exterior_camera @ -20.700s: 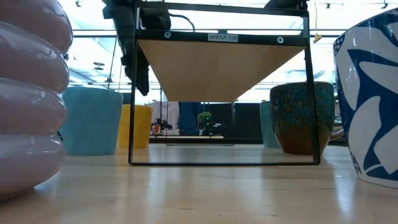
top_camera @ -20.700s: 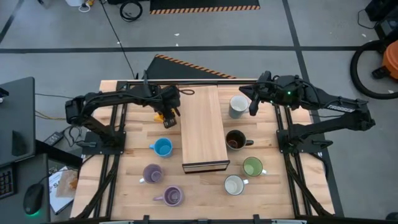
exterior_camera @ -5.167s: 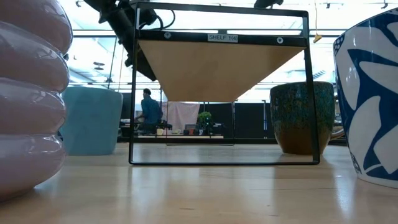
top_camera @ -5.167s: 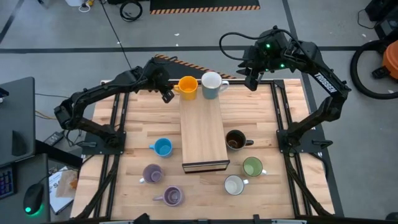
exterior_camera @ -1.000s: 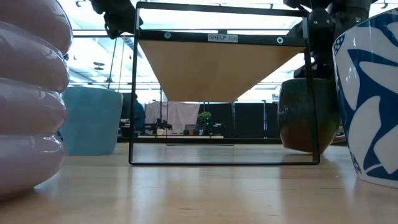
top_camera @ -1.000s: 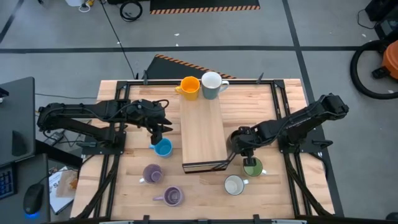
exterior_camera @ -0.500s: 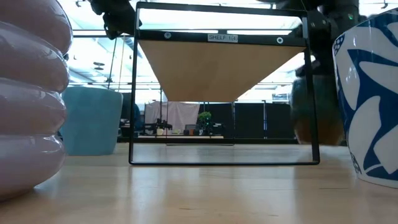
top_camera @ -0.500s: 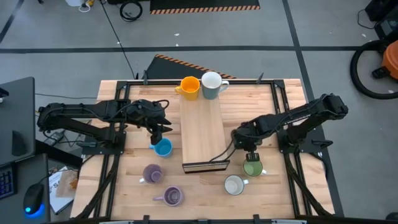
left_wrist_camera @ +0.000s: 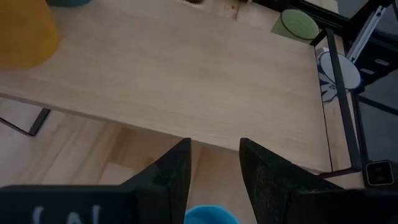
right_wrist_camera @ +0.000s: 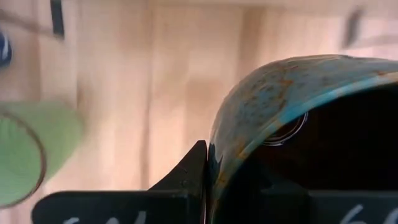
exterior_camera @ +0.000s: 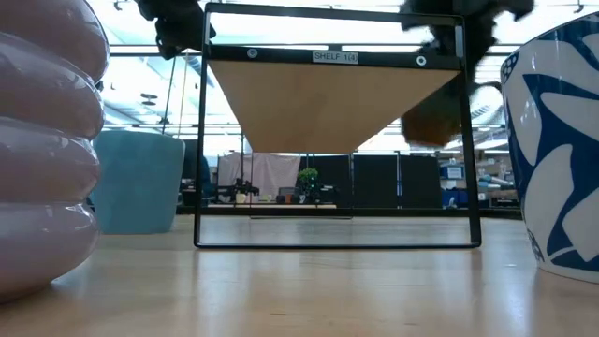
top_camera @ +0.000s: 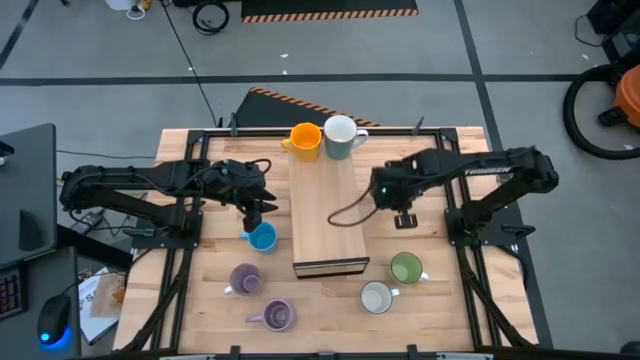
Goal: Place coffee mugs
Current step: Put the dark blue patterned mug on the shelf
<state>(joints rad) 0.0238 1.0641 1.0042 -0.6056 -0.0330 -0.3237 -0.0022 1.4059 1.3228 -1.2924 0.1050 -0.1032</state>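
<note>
- We see a pale butcher-block surface (top_camera: 200,300) of narrow wooden strips, edged by dark metal rails.
- A long smooth wooden board (top_camera: 325,215) lies lengthwise at its middle, raised on a thin black wire frame (exterior_camera: 332,241).
- On the board's far end stand an orange mug (top_camera: 303,139) and a grey-white mug (top_camera: 340,136), just beside each other.
- Right of the board, the right gripper (top_camera: 392,193) hangs above the surface; its jaws are closed on the rim of a dark brown mug (right_wrist_camera: 298,118) with a speckled, blue-tinged glaze, lifted off the wood.
- Left of the board, the left gripper (top_camera: 253,213) hovers just over a round light blue mug (top_camera: 262,237), jaws parted narrowly and holding nothing.
- Near left sit two ribbed lavender mugs (top_camera: 246,279), (top_camera: 277,316).
- Near right sit a green mug (top_camera: 406,268) and a white mug (top_camera: 377,297) patterned with blue.
</note>
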